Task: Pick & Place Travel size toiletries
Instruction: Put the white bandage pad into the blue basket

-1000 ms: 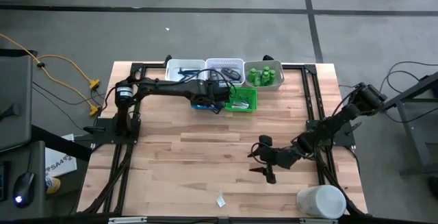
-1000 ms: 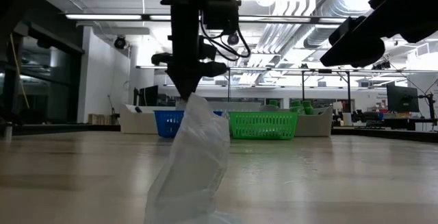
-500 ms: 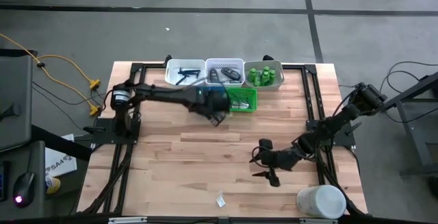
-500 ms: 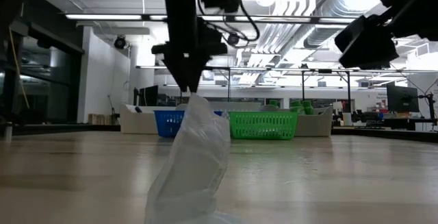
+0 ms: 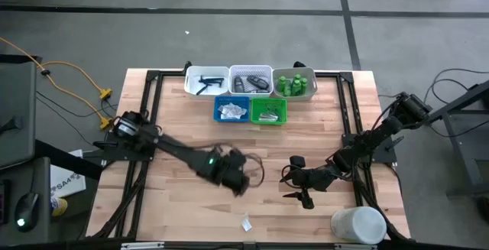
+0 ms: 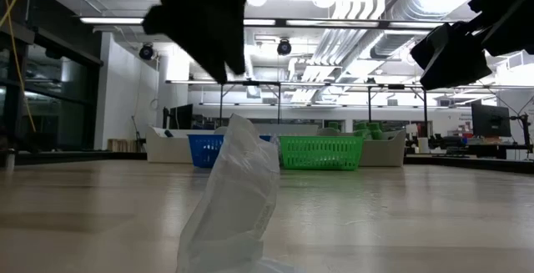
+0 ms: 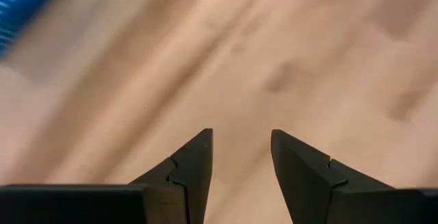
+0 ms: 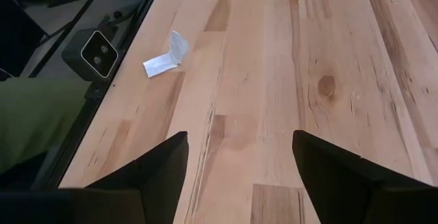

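Note:
A clear flat packet (image 5: 247, 223) lies alone on the wood near the table's front edge. It is bent, with one end on the table and the other sticking up (image 6: 238, 181), and it also shows in the right wrist view (image 8: 166, 54). My left gripper (image 5: 241, 187) hangs open over the middle of the table, above and beyond the packet, with nothing between its fingers (image 7: 239, 148). My right gripper (image 5: 299, 198) stands open to the packet's right, pointing toward it (image 8: 239, 136). Other toiletries lie in trays at the far edge.
Five trays stand at the far edge: two white (image 5: 206, 80) (image 5: 250, 80), one with green bottles (image 5: 294, 83), a blue one (image 5: 231, 109) and a green one (image 5: 269, 110). A large white container (image 5: 357, 225) stands at the front right. Bare wood lies between.
My left gripper has swung quickly from above the blue and green trays toward the table's near edge, and now hangs over the middle of the table near the packet. The packet has not moved.

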